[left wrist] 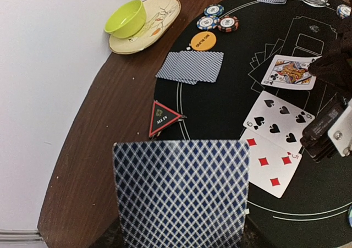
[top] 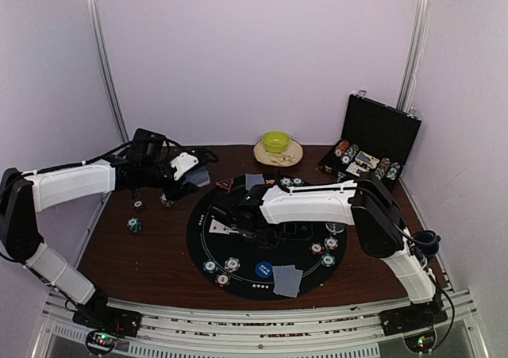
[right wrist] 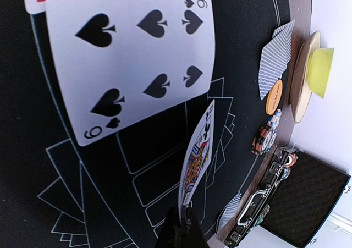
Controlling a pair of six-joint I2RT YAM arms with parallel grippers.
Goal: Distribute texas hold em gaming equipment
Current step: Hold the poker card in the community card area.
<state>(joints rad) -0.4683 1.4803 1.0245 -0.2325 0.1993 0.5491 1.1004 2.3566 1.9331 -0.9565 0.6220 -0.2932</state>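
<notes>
- Cards at the far left: the left gripper [top: 189, 175] is clenched on a card stack [left wrist: 181, 193]. The blue backs face its wrist camera, and the stack is held off the table [top: 151, 255] just left of the mat [top: 246, 251]. The stack hides the fingers, so I cannot tell how deep the hold is. A shallow hold could let loose cards fan out and drop.
- Just beyond the stack, a red triangle marker [left wrist: 164, 117] sits at the mat's left edge. A low sweep toward the mat would probably knock it.
- Mid-mat, the five of diamonds [left wrist: 272, 168] and six of spades [left wrist: 280, 121] lie face up, the six lapping over the five's edge. Part of the right arm hangs close above them. A sideways move at that height could drag them out of line.
- Just right of the six, the right gripper [right wrist: 179, 231] pinches a face card [right wrist: 198, 154] by its lower edge. The card stands tilted on edge above the printed outlines. With so narrow a pinch, the card may twist on release. It could then land crooked, on top of the six, or face down.
- The two grippers work near each other, so reaching for the centre together risks a bump.
- At the far right corner, an open case [top: 381, 128] holds rows of chips [top: 349, 153]. It is well apart from both grippers and looks to be in no danger.
</notes>
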